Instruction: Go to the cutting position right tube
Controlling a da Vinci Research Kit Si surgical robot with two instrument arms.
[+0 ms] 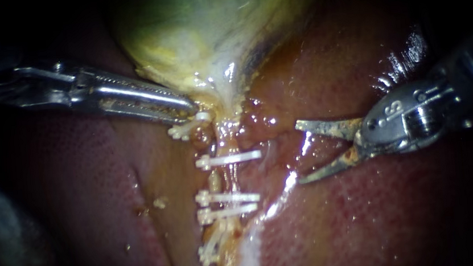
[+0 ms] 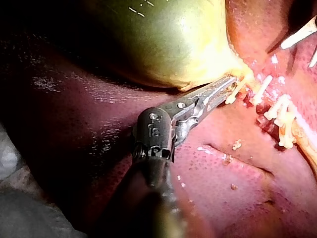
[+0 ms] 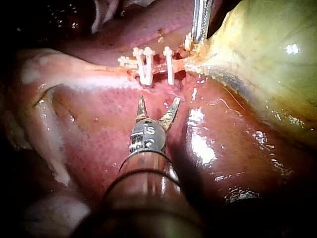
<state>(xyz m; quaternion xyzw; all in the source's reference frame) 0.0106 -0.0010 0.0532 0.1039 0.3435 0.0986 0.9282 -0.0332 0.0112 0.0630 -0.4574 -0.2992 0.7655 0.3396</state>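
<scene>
Tube (image 1: 216, 181) runs down the middle from the neck of the gallbladder (image 1: 205, 33), over the liver (image 1: 369, 218), with white clips (image 1: 228, 159) crossing it. The bare stretch between the upper crossing clip and the pair below it looks like the place to cut. My left instrument (image 1: 188, 105) has its jaws closed on the gallbladder neck, seemingly pulling to keep the tube taut and exposed. My right instrument (image 1: 299, 153) sits right of the tube, apart from it. Its blades are spread wide and aimed toward that gap, ready to straddle it. Count: two instruments, five clips, one gallbladder; I cannot make out a second tube.
</scene>
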